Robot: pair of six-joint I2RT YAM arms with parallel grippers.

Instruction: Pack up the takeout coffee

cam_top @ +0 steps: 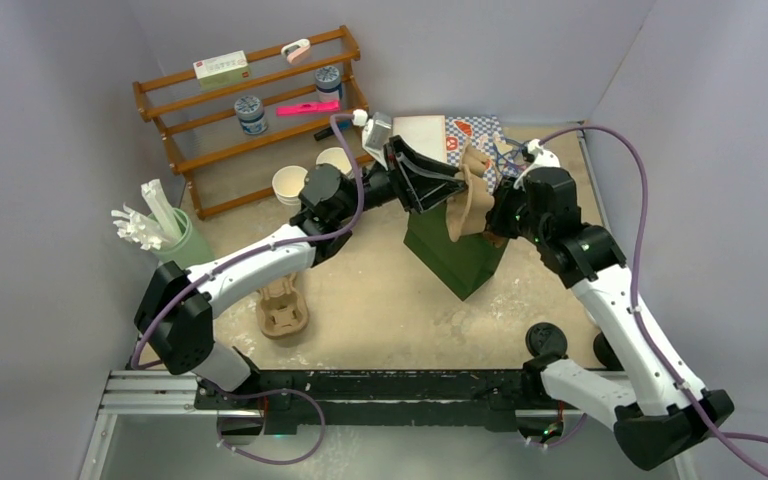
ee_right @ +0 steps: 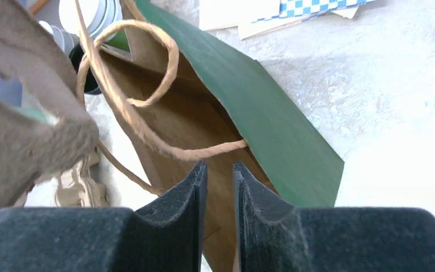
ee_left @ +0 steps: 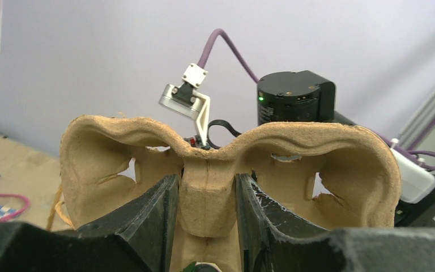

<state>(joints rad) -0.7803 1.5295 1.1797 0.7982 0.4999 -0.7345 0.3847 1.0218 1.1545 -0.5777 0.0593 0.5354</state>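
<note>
From above, the left gripper is reaching out over the middle of the table and clenching a pulp carrier, which is hanging on edge just above the mouth of the green bag. The right gripper is sitting at the bag's rim, just beside the carrier on its far side from the left one. The coffee seems to be the round black top standing near the right arm's base, well apart from both grippers and nearer the robot's base than they are, outside the bag; a second black round thing is showing half hidden by the right arm just beside it, and from this height I cannot tell for sure which is which. In the left wrist view, the left gripper is gripping the carrier by its middle ridge, one finger pressing on each side, the two cup pockets spreading out to either side of the fingers; no coffee is showing here. In the right wrist view, the right gripper is standing with its fingers a narrow slit apart over the bag, whose brown inside and twine handle are lying just ahead of the tips; I cannot tell whether paper is pinched between them. The carrier is hanging to the left of the fingers.
</note>
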